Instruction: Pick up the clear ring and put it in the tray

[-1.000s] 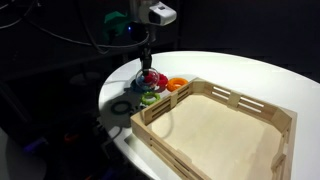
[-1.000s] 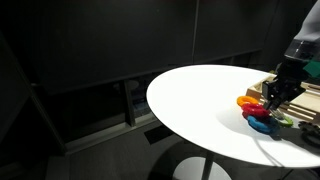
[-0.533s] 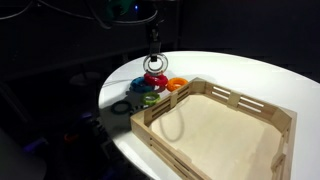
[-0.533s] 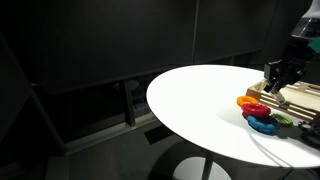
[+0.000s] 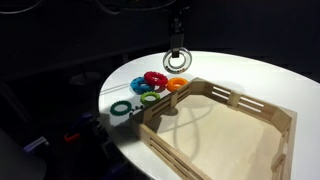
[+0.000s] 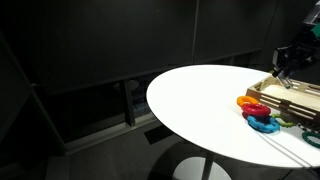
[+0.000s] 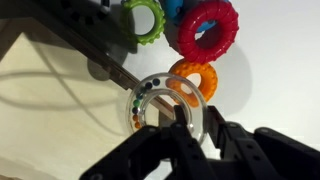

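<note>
My gripper [image 7: 182,112] is shut on the clear ring [image 7: 158,85], a transparent ring with small coloured beads inside. In an exterior view the ring [image 5: 177,61] hangs from the gripper [image 5: 176,50] in the air above the tray's near corner. The plywood tray [image 5: 268,113] with slotted walls lies on the white round table; it also shows in an exterior view [image 6: 287,92] and its wall in the wrist view [image 7: 70,45]. In that exterior view the gripper [image 6: 283,60] is small at the right edge.
On the table beside the tray lie an orange ring [image 5: 176,85], a red ring [image 5: 155,79], a blue ring [image 5: 141,86], a light green ring [image 5: 149,97] and a teal ring [image 5: 121,108]. The table edge [image 6: 160,110] drops off to a dark floor.
The gripper has lifted the clear ring up off the pile of rings and carried it sideways toward the tray's corner. The other rings stay in place.
</note>
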You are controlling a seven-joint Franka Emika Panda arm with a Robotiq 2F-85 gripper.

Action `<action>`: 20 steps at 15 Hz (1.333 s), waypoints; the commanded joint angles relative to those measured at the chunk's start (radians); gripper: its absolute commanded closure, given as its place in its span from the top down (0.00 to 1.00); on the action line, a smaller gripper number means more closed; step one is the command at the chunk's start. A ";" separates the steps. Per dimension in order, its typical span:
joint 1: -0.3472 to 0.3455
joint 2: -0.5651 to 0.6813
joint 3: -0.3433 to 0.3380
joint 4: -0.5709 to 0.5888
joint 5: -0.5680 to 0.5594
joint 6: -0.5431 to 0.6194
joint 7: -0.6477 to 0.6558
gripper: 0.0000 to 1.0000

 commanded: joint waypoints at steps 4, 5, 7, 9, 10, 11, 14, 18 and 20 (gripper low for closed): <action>-0.074 0.049 -0.040 0.048 -0.046 -0.007 0.091 0.09; -0.086 0.060 -0.045 0.051 -0.060 -0.004 0.106 0.09; -0.104 0.086 -0.052 0.052 -0.086 0.005 0.132 0.09; -0.116 0.117 -0.060 0.054 -0.110 0.015 0.153 0.08; -0.118 0.133 -0.065 0.056 -0.118 0.020 0.159 0.08; -0.118 0.148 -0.070 0.058 -0.124 0.025 0.162 0.08; -0.110 0.189 -0.081 0.062 -0.140 0.033 0.171 0.09; -0.098 0.227 -0.087 0.071 -0.153 0.033 0.178 0.11; -0.092 0.245 -0.089 0.078 -0.163 0.028 0.182 0.23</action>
